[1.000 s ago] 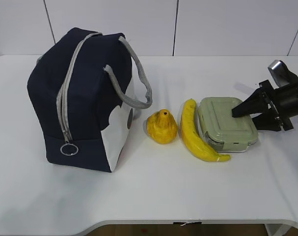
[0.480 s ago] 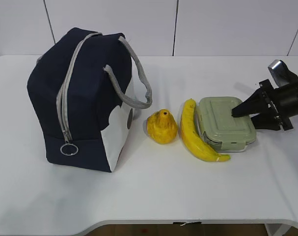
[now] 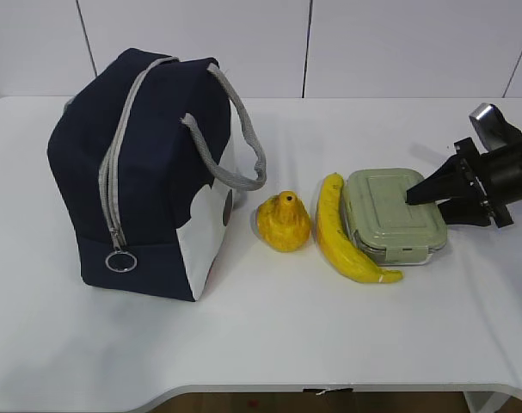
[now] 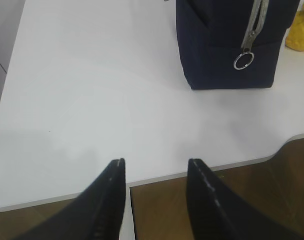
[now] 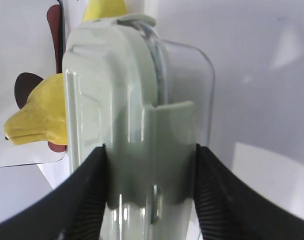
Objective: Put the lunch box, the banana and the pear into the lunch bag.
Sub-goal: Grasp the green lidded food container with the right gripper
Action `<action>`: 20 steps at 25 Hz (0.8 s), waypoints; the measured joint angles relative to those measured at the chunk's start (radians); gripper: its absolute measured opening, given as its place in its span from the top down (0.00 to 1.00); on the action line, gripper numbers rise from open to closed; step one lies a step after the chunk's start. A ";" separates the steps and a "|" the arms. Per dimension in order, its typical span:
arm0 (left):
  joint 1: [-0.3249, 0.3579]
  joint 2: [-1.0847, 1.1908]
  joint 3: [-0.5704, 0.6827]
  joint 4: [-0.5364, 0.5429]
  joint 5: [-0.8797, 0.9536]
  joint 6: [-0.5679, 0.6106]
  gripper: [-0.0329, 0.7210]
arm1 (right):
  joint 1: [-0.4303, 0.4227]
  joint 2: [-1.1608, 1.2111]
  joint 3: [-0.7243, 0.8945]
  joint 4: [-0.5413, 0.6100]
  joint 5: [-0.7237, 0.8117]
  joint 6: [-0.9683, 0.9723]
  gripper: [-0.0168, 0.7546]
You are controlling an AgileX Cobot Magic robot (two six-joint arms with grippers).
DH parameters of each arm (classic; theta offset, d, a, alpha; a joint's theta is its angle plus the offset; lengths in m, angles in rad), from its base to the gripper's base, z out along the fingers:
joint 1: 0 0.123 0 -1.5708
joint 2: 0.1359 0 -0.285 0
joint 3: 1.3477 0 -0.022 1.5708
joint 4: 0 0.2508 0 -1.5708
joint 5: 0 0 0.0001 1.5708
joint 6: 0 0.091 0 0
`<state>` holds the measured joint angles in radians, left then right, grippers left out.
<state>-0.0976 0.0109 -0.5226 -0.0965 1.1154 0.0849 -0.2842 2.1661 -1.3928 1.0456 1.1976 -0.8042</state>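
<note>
Right gripper squeezed the lunch box
Its fingers pressed both sides of the box, right of middle beside the banana. Left gripper was open over the table edge

Navy-blue boxy cloth lunch bag: matt weave, metal ring pull. Sage-green plastic lunch box: smooth, glossy, clear base. Curved yellow banana shines; white counter is smooth and matt.
</note>
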 joint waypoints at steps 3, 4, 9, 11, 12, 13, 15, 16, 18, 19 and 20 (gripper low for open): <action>0.000 0.000 0.000 0.000 0.000 0.000 0.55 | 0.000 0.000 0.000 0.000 0.000 0.000 0.49; 0.000 0.000 0.000 0.000 0.000 0.000 0.55 | 0.000 0.000 0.000 0.000 0.000 0.000 0.49; 0.000 0.000 0.000 0.000 0.000 0.000 0.55 | 0.000 0.000 0.000 0.000 0.000 0.007 0.49; 0.000 0.000 0.000 0.000 0.000 0.000 0.55 | 0.000 0.000 0.000 0.000 0.000 0.015 0.49; 0.000 0.000 0.000 0.000 0.000 0.000 0.55 | 0.000 0.000 0.000 0.000 0.000 0.018 0.49; 0.000 0.000 0.000 0.000 0.000 0.000 0.55 | 0.000 0.000 0.000 0.000 0.000 0.019 0.49; 0.000 0.000 0.000 0.000 0.000 0.000 0.55 | 0.001 0.000 0.000 0.000 0.000 0.028 0.49; 0.000 0.000 0.000 0.000 0.000 0.000 0.55 | 0.001 0.000 0.000 0.000 0.000 0.031 0.49; 0.000 0.000 0.000 0.000 0.000 0.000 0.55 | 0.002 0.000 0.000 0.000 0.000 0.033 0.49; 0.000 0.000 0.000 0.000 0.000 0.000 0.55 | 0.002 0.000 0.000 0.000 0.000 0.035 0.49; 0.000 0.000 0.000 0.000 0.000 0.000 0.55 | 0.002 0.000 0.000 0.000 0.000 0.037 0.49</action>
<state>-0.0976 0.0109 -0.5226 -0.0965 1.1154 0.0849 -0.2818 2.1661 -1.3928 1.0456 1.1976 -0.7672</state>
